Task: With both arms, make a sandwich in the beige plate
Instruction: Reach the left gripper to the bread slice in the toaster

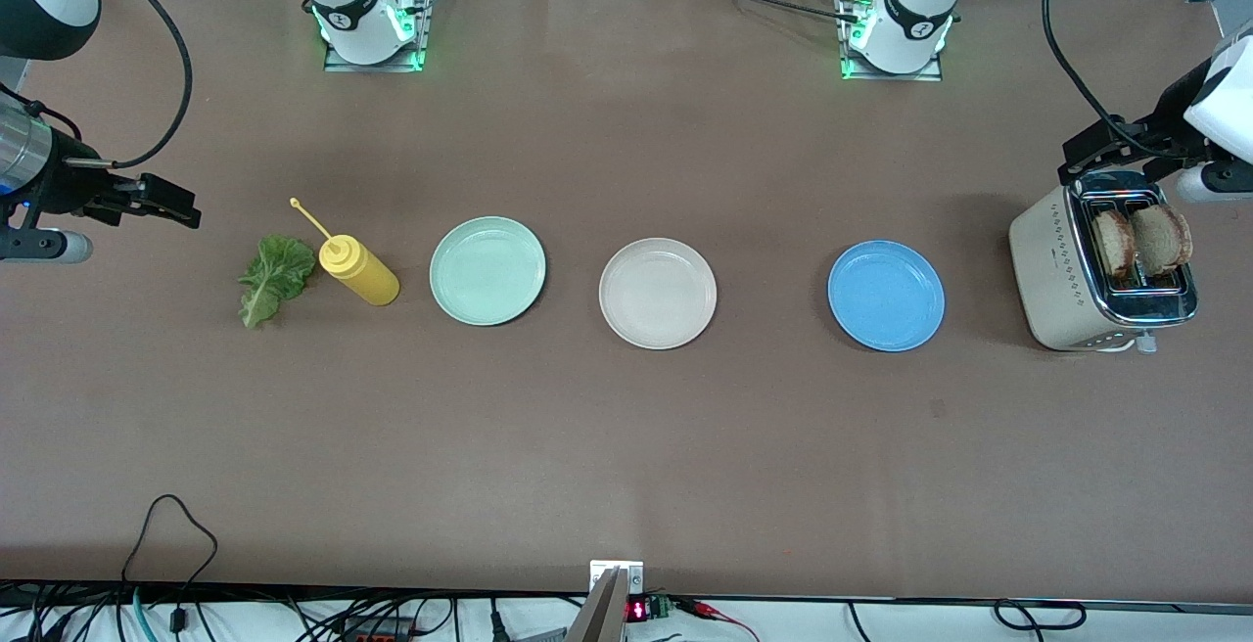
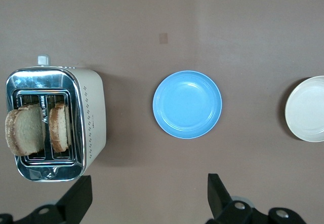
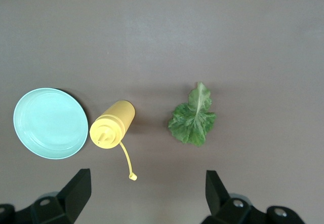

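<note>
**Both grippers up and open, beige plate bare at mid-table**

I'm looking down the table and my three plates sit in a row: the mint green plate (image 1: pixel 487 270) toward the right arm's end, the beige plate (image 1: pixel 657 293) in the middle, the blue plate (image 1: pixel 886 296) toward the left arm's end. All three are apart from one another, with nothing on any of them.

Out at the left arm's end stands the toaster (image 1: pixel 1096 270), and I can see two toast slices (image 1: pixel 1140 241) standing upright in its slots, one per slot. My left gripper (image 1: pixel 1111 155) hangs in the air high above the table, between the toaster and the blue plate; in the left wrist view its fingers (image 2: pixel 76 199) stand spread wide with nothing between them.

At the right arm's end, the lettuce leaf (image 1: pixel 273 278) lies flat on the table, just beside the yellow squeeze bottle (image 1: pixel 358 270), which stands between the leaf and the mint green plate, its cap dangling on a thin strap. My right gripper (image 1: pixel 162 200) hovers over bare table out past the leaf, toward the edge; the right wrist view shows its fingers (image 3: pixel 75 196) wide apart too, holding nothing.
</note>
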Controlling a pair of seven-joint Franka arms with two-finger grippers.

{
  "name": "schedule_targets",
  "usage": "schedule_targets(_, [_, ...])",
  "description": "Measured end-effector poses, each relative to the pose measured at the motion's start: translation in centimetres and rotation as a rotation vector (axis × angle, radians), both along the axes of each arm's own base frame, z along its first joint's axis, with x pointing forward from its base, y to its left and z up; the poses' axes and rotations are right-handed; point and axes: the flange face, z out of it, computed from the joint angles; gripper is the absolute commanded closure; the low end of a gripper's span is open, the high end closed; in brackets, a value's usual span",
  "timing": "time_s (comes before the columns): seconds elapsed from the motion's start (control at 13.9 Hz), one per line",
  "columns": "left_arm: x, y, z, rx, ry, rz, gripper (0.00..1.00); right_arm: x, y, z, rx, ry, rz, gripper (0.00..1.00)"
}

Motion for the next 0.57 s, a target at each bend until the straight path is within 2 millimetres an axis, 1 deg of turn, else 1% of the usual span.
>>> schedule_targets(0.36, [-0.3, 0.3, 0.0, 0.001, 0.003, 0.005, 0.00, 0.0, 0.0, 0.0, 0.000, 0.000, 0.000, 0.00])
schedule_targets(0.43, [-0.4, 0.8, -0.2, 0.002, 0.006, 0.014, 0.00, 0.0, 0.0, 0.0, 0.000, 0.000, 0.000, 0.00])
schedule_targets(0.5, [-0.4, 1.8, -0.5, 0.003, 0.013, 0.027, 0.00, 0.0, 0.0, 0.0, 0.000, 0.000, 0.000, 0.00])
schedule_targets(0.57, [-0.3, 3.6, -1.2, 0.002, 0.025, 0.038, 0.00, 0.0, 0.0, 0.0, 0.000, 0.000, 0.000, 0.00])
